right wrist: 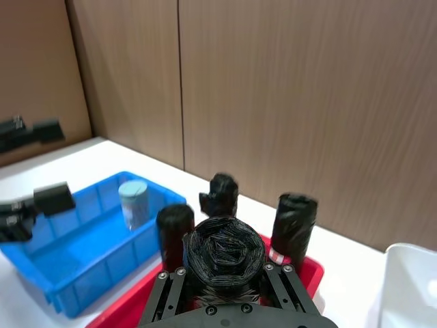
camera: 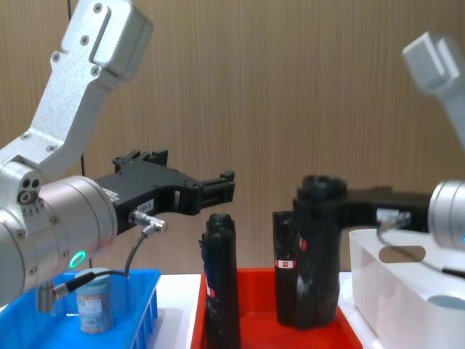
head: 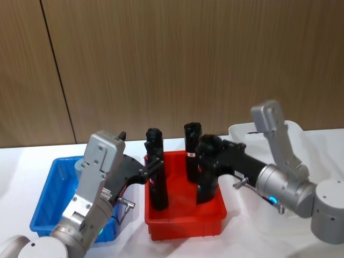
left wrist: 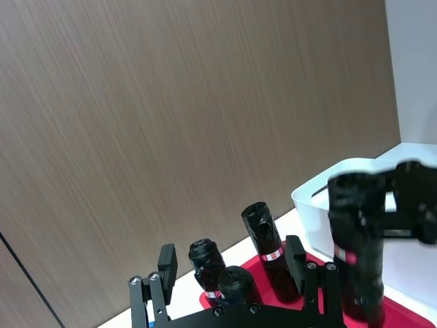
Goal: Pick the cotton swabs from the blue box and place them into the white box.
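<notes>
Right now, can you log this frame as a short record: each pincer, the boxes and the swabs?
left pincer: open, over the red tray, above a standing black cylinder
right pincer: shut on another black cylinder, over the red tray
blue box: one cotton swab tub upright inside
white box: right of the red tray
task state: swab tub not grasped

Lab-type rm, wood-panel wall [head: 177, 64], white table [head: 21, 161]
</notes>
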